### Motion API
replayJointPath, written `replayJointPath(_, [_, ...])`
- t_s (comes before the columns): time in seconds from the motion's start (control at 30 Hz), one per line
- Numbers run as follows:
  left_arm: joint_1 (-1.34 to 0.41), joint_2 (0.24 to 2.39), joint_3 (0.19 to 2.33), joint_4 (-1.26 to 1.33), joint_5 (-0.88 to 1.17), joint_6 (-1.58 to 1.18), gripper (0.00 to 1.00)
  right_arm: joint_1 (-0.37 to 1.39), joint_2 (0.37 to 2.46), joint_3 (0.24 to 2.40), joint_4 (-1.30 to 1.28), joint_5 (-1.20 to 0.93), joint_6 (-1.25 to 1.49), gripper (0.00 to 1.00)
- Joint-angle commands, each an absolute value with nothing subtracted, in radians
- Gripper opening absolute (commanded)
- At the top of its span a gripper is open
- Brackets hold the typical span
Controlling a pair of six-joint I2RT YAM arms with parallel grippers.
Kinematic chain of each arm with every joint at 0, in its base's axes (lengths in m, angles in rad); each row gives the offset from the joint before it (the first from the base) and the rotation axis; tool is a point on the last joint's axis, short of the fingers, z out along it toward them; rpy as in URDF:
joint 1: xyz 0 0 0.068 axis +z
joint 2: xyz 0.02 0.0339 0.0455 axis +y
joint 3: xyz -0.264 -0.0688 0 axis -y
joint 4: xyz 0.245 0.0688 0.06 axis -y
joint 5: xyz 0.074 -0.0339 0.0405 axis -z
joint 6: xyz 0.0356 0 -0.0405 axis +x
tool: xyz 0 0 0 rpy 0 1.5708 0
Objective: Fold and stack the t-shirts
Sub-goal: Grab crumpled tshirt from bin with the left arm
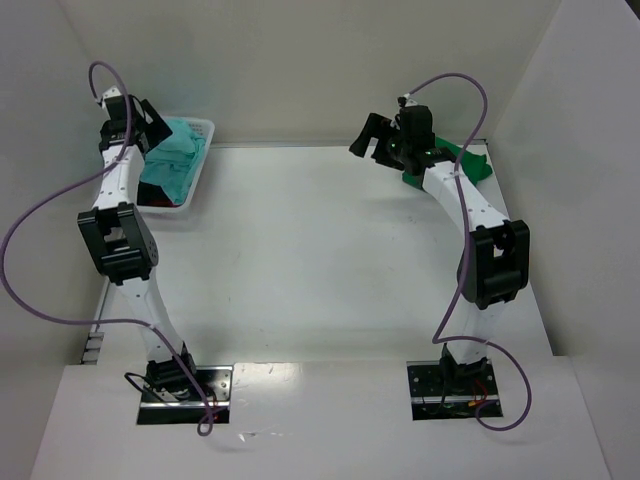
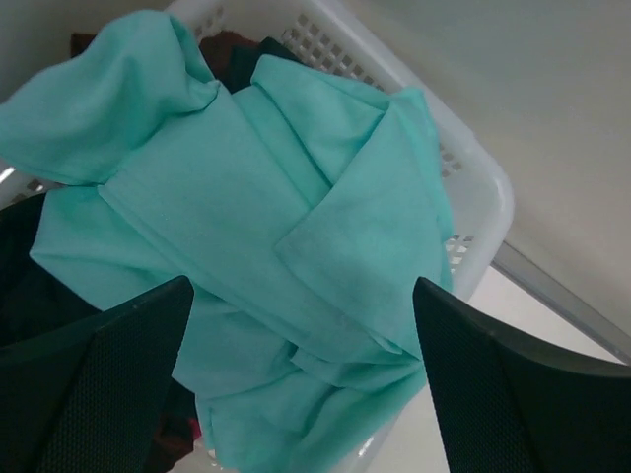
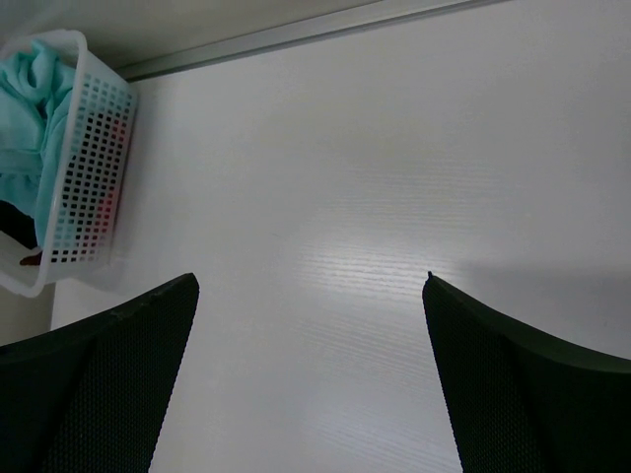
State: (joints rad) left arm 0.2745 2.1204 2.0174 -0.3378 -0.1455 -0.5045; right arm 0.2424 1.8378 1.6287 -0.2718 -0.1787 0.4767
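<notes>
White table (image 1: 300, 260): teal shirt (image 2: 296, 217) heaped in basket (image 2: 488, 197), left gripper (image 2: 301, 286) wide above to grab; right gripper (image 3: 311, 281) wide, empty, beside seemingly placed green shirt (image 1: 476, 163).

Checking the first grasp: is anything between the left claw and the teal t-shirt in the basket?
Nothing visible does. The open left claw hangs right over the teal t-shirt, which lies topmost in the white basket.

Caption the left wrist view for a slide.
Open left gripper hovers over a teal t-shirt heaped in a white basket.
</notes>
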Motion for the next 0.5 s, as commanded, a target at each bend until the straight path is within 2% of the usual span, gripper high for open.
replayJointPath(0.0, [0.31, 2.206, 2.092, -0.304, -0.084, -0.538, 1.0, 0.25, 1.841, 1.66, -0.247, -0.163, 0.511, 1.0])
replayJointPath(0.07, [0.31, 2.253, 2.127, -0.316, -0.075, -0.538, 1.0, 0.25, 1.841, 1.649, -0.247, -0.141, 0.52, 1.0])
replayJointPath(0.27, [0.31, 2.309, 2.161, -0.293, -0.009, -0.517, 0.78, 0.25, 1.812, 1.594, -0.236, -0.112, 0.552, 1.0])
replayJointPath(0.3, [0.31, 2.309, 2.161, -0.293, -0.009, -0.517, 0.78, 0.25, 1.812, 1.594, -0.236, -0.112, 0.552, 1.0])
replayJointPath(0.33, [0.31, 2.309, 2.161, -0.293, 0.0, -0.517, 0.75, 0.25, 1.812, 1.594, -0.236, -0.101, 0.563, 1.0])
replayJointPath(0.4, [0.31, 2.309, 2.161, -0.282, 0.032, -0.506, 0.59, 0.25, 1.812, 1.585, -0.227, -0.101, 0.563, 1.0])
replayJointPath(0.47, [0.31, 2.309, 2.161, -0.273, 0.041, -0.506, 0.51, 0.25, 1.812, 1.585, -0.227, -0.101, 0.563, 1.0])
